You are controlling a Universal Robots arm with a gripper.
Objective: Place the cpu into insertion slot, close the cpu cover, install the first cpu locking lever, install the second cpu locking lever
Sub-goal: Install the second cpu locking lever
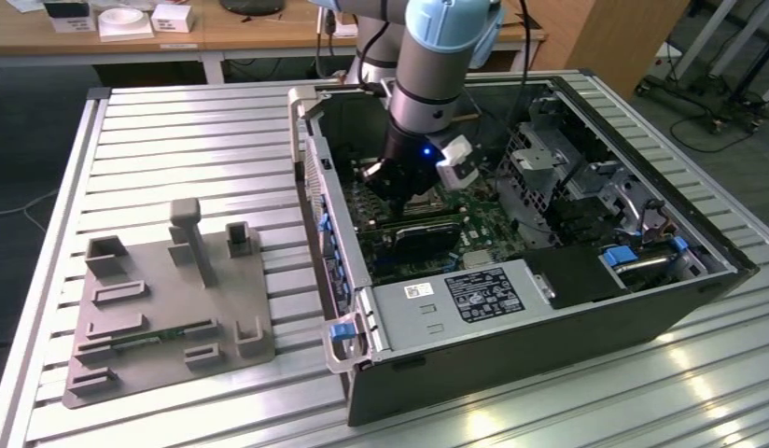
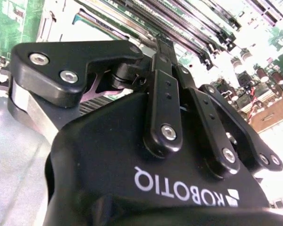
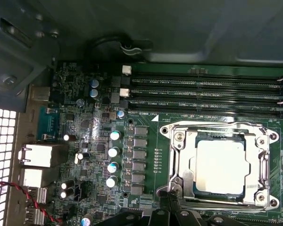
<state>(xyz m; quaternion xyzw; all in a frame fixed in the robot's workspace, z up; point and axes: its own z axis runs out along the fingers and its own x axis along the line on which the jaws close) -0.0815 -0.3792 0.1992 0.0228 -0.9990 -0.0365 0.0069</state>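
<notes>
I see the chip [image 3: 220,165] seated under the closed cover [image 3: 179,160]; my jaws are shut and empty, low beside it, could scrape the board [image 3: 104,155]

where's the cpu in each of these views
Exterior view: the socket area sits just under the gripper inside the computer case; the chip itself cannot be made out.
First wrist view: the cpu lies in the insertion slot, framed by the cpu cover.
Second wrist view: the gripper body blocks that area.
Shared landmark: the long memory slots.
</notes>
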